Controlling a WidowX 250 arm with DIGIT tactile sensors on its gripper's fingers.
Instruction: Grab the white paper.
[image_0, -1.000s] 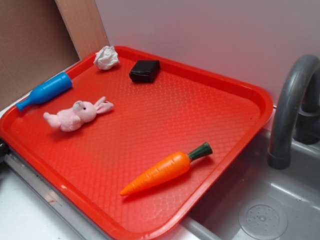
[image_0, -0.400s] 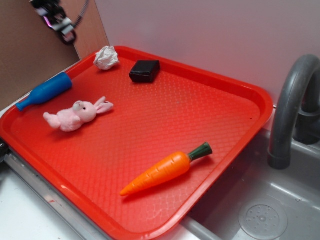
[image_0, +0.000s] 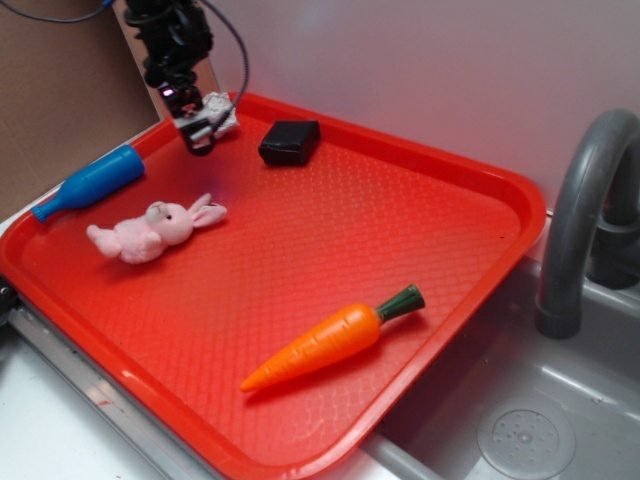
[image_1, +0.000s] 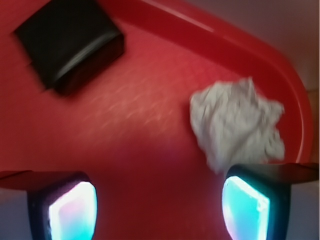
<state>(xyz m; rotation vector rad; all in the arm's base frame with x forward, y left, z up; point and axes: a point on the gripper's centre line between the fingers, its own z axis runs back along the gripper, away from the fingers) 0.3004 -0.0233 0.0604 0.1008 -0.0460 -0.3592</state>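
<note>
Claw (image_0: 200, 128) hanging over the far left corner of the red tray (image_0: 400, 230), fingers spread wide with nothing between them. From the wrist view both fingertips (image_1: 72, 210) glow at the bottom edge, and the white paper (image_1: 237, 127) sits just ahead of the right-hand one, off to that side of the gap instead of centred in it. In the outside view the paper (image_0: 222, 112) peeks out right behind the claw, tucked against the tray's raised rim. It's a crumpled lump, roughly as wide as it is long, so no clear long axis or pointing direction. Black block (image_0: 290, 141) lies just beside it along the back edge, apart from it. Further out: pink bunny (image_0: 155, 231), blue bottle (image_0: 90, 181), carrot (image_0: 330, 338).
</note>
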